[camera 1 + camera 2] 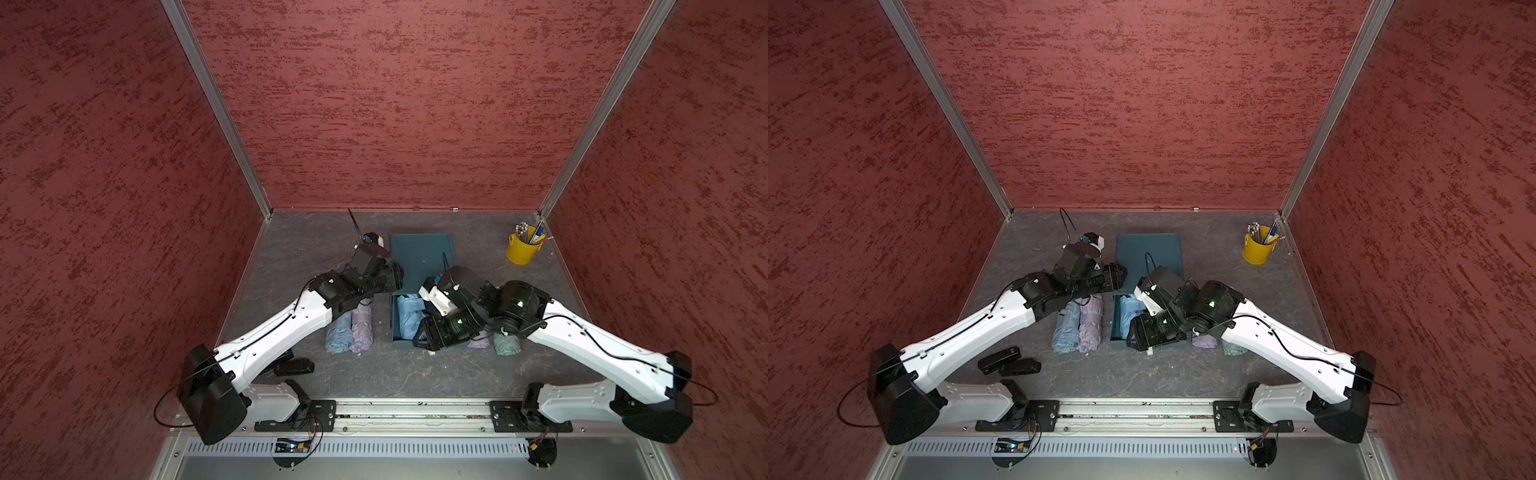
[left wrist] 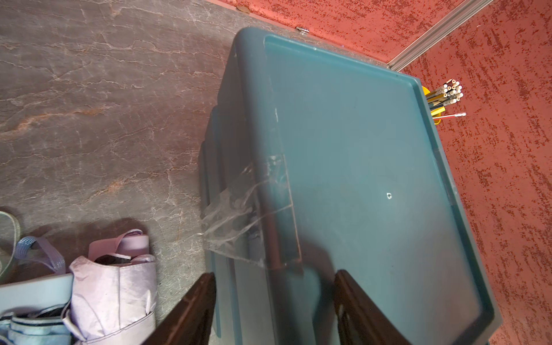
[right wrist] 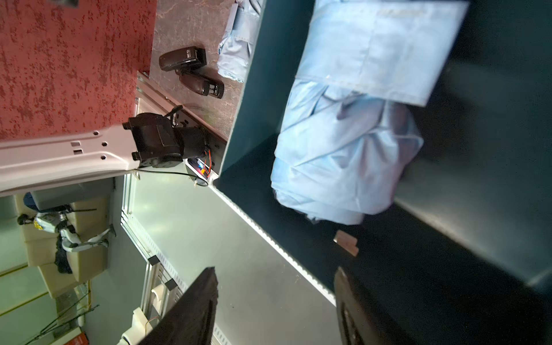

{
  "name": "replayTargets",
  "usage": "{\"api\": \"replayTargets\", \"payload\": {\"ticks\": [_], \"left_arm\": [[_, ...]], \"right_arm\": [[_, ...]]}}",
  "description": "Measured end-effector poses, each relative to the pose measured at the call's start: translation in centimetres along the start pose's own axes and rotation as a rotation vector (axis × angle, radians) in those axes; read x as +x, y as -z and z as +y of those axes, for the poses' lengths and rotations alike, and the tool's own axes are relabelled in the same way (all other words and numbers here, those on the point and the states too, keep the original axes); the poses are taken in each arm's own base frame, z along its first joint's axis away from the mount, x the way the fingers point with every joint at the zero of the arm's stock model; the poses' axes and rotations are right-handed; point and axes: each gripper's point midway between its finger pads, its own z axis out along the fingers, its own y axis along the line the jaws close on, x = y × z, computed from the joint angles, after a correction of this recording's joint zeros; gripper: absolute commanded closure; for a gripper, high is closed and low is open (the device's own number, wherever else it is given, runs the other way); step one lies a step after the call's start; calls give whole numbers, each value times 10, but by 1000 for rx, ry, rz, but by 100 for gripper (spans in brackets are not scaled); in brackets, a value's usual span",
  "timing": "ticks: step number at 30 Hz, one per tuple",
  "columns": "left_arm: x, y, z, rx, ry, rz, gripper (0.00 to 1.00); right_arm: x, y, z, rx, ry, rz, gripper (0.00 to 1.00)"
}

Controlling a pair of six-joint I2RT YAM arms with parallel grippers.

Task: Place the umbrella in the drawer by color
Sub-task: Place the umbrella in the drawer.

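The stowed blue umbrella (image 3: 343,143) lies folded inside the open drawer (image 3: 260,98), lengthwise along it. It sits just ahead of the right gripper (image 3: 274,271) and not between the jaws. Those jaws stand wide apart and hold nothing. In the right wrist view the drawer's front rim crosses the gap between them; whether they touch it cannot be told. The right arm (image 1: 602,345) reaches in from its base and folds sharply at the wrist, so the gripper sits low over the near end of the drawer, turned back toward the robot's side. The left gripper (image 2: 273,276) is also wide open and empty, its jaws poised over the left edge of the teal cabinet (image 2: 358,149), beside a patch of clear tape (image 2: 239,215). The left arm (image 1: 270,336) stretches forward and inward with its wrist raised above the cabinet's corner. Under that forearm a loose blue umbrella (image 1: 338,336) and a lilac umbrella (image 1: 361,328) lie side by side, touching, on the tabletop (image 1: 415,374) left of the drawer. Right of the drawer, a second lilac umbrella (image 1: 480,343) and a green umbrella (image 1: 507,345) show partly from under the right arm. A yellow cup (image 1: 519,251) of pencils stands at the far right corner, and two black staplers (image 1: 1009,361) lie near the left arm's base.
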Motion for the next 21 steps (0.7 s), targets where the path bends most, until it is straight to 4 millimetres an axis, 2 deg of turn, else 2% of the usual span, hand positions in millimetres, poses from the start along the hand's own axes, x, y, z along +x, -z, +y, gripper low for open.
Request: {"api": "replayTargets", "payload": {"ticks": [4,6,7,12,17,19,21], "left_arm": [[-1,0,1,-1,6,-3,35],[-2,0,1,-3,10,-3,35],[-2,0,2,-4,11,-4,34],[-2,1,5,-19,18,4,28],[-6,16,12,-62,11,9,19],[-15,30,22,-89,28,-14,19],[-25,48,41,-133,63,-49,22]], "right_arm": [[4,0,-3,14,35,17,55],[6,0,-5,25,49,29,57],[7,1,-5,28,55,33,55],[14,12,-4,44,71,52,34],[4,33,2,58,85,-20,32],[-3,41,3,70,86,-64,33],[-10,48,3,81,85,-112,34]]}}
